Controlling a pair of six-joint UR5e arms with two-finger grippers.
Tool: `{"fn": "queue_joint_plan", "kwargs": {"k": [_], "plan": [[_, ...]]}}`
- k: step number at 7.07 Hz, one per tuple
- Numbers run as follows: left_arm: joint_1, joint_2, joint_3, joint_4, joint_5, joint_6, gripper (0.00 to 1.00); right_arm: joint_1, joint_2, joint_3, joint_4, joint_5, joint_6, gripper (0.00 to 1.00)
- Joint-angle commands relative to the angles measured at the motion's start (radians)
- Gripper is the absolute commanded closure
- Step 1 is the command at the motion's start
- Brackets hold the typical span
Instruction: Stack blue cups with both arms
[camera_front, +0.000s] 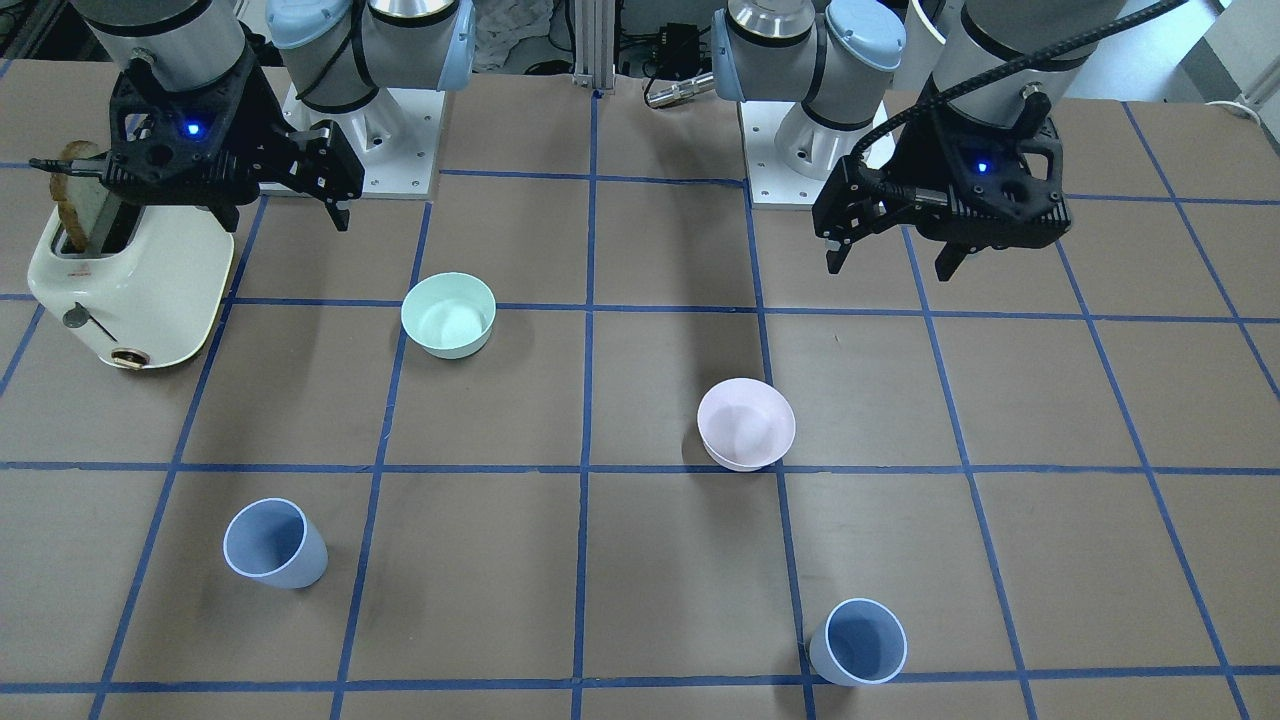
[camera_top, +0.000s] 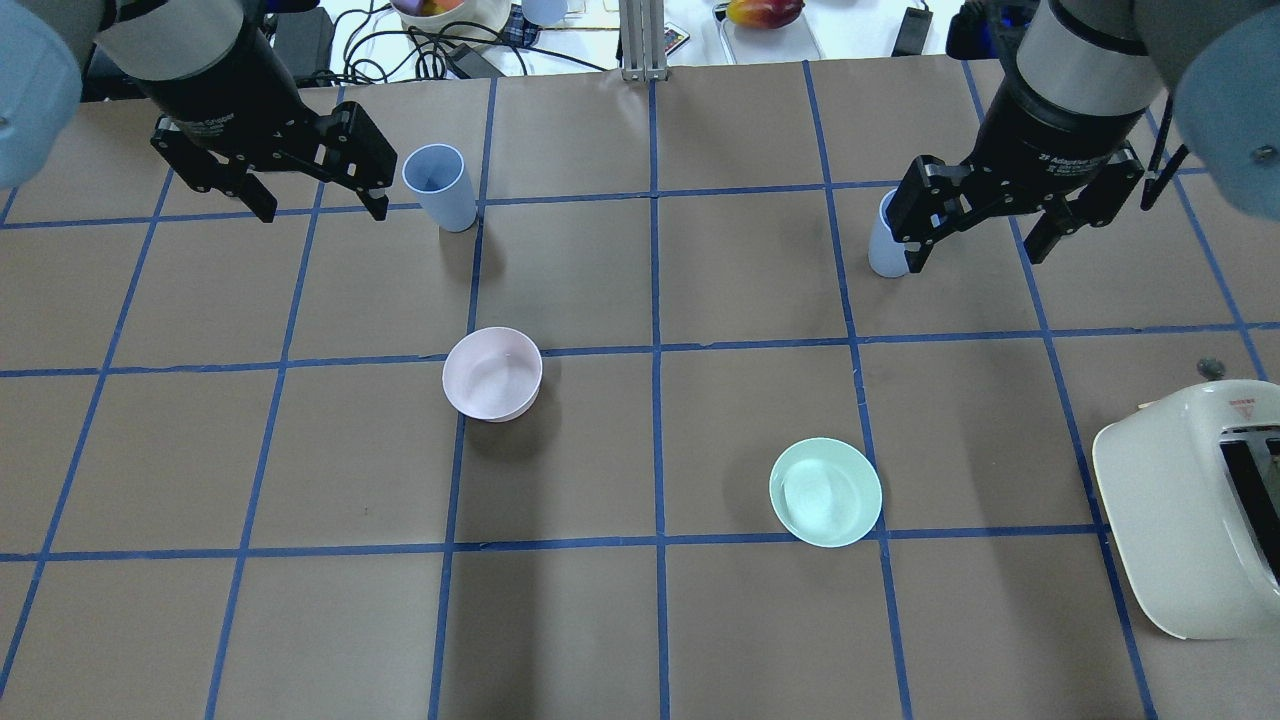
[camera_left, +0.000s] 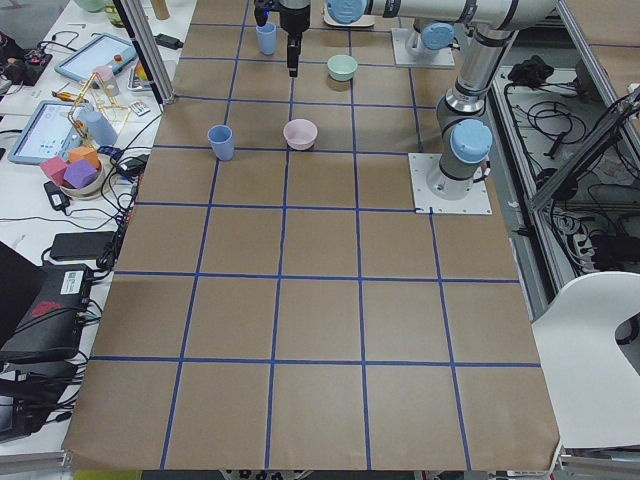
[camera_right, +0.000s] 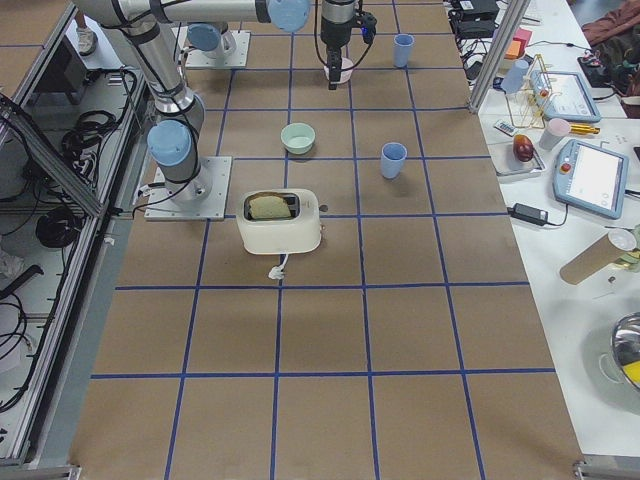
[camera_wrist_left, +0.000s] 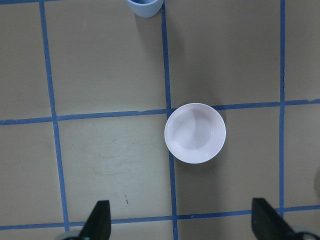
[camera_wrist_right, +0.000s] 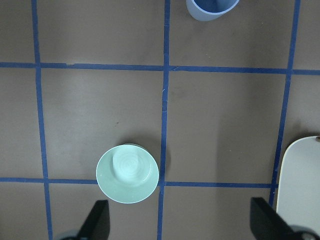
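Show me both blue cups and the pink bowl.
Blue cup on the robot's left (camera_front: 858, 642): front-facing view, inside its mouth.
Blue cup on the robot's right (camera_front: 274, 543): front-facing view, inner wall near the rim.
Pink bowl (camera_front: 746, 424): front-facing view, inner floor.

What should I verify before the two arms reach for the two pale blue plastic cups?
1. Both the left gripper and the right gripper open: ok.
2. Both the left-side pale blue plastic cup and the right-side pale blue plastic cup upright and empty: ok.
3. Both the pale pink bowl and the mint green bowl apart from the cups: ok.
4. Grippers centred over the cups: not ok; the wrist views show bowls below, cups at the edge.
5. The white toaster away from the right-side cup: ok.
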Motion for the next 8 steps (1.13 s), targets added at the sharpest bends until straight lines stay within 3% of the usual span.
{"fn": "queue_joint_plan", "kwargs": {"k": [1, 8], "plan": [[0.0, 0.002, 0.0, 0.0, 0.0, 0.0, 0.0, 0.0, 0.0, 0.002, 0.0, 0.0, 0.0, 0.0], [-0.002, -0.016, 0.003, 0.009, -0.003, -0.003, 0.0, 0.0, 0.0, 0.003, 0.002, -0.002, -0.002, 0.0]]}}
